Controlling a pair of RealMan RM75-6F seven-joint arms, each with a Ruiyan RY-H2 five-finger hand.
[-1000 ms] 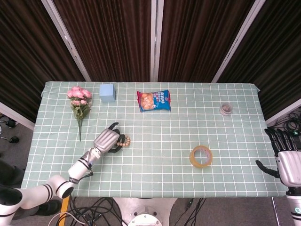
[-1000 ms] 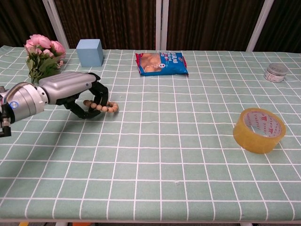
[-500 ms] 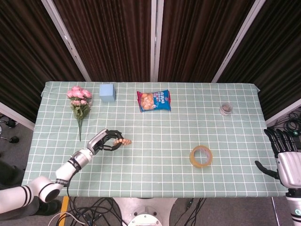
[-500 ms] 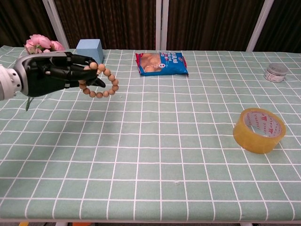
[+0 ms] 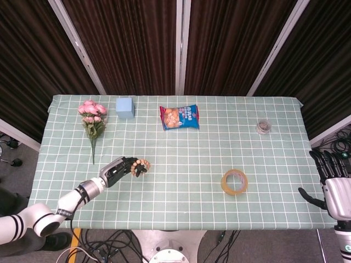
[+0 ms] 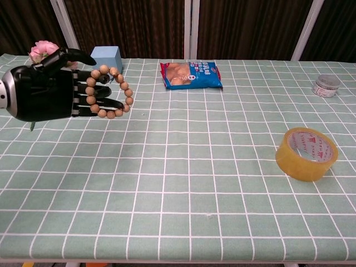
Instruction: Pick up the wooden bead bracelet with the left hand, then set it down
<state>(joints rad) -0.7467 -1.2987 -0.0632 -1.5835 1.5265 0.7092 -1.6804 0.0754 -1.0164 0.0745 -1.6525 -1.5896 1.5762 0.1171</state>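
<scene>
Above the green checked tablecloth (image 6: 183, 183), the black-and-silver left hand (image 6: 47, 92) holds the brown wooden bead bracelet (image 6: 109, 92) looped over its fingers, lifted clear; lowering and releasing it likely comes next.

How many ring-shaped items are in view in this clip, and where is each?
2. The wooden bead bracelet hangs on the left hand above the table's left side. The tape roll lies flat on the cloth toward the right. None appears hidden.
</scene>
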